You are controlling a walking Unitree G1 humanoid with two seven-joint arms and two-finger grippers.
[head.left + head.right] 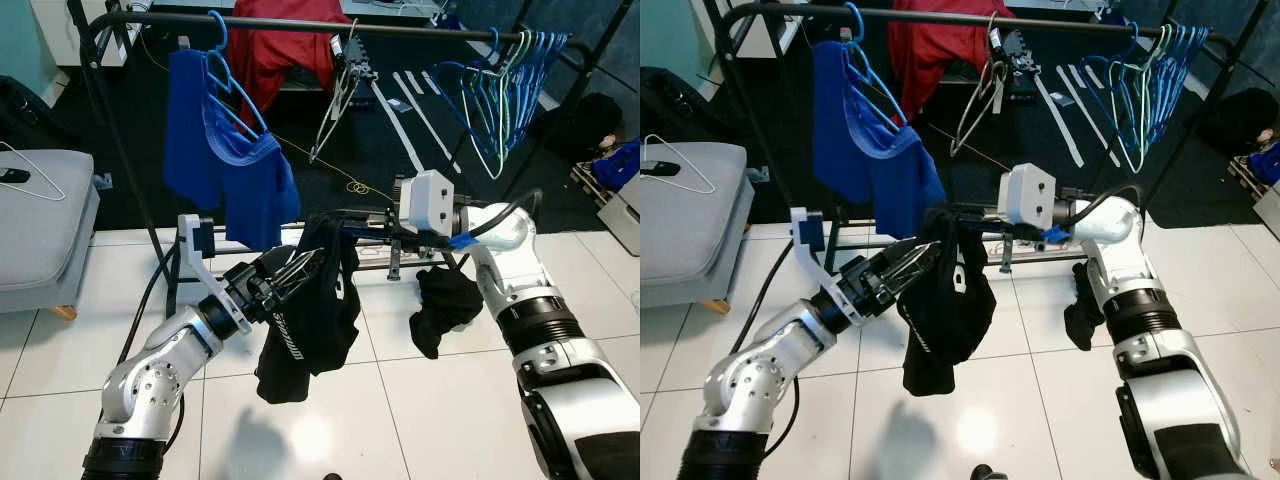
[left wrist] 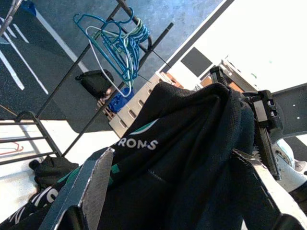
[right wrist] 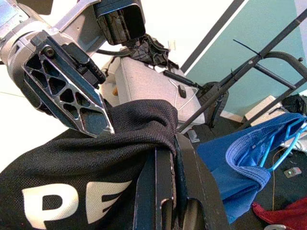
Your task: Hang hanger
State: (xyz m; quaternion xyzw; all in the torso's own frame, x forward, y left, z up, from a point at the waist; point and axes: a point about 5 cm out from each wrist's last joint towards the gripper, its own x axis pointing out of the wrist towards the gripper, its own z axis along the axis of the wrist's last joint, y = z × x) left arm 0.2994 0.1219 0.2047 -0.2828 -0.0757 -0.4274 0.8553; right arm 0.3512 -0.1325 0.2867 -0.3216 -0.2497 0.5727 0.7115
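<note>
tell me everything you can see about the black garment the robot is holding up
The black garment is soft dark fabric with white lettering and a thin teal trim, bunched and drooping in folds above the white tiled floor. It hangs between both grippers: the left gripper holds one side, while the right gripper is clamped on its upper edge. It sits below and in front of the clothes rail, near the blue shirt.

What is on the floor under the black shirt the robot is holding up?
Under the black shirt you can see white floor tiles and another dark garment lying beside it. Tiles directly behind the cloth are covered.
</note>
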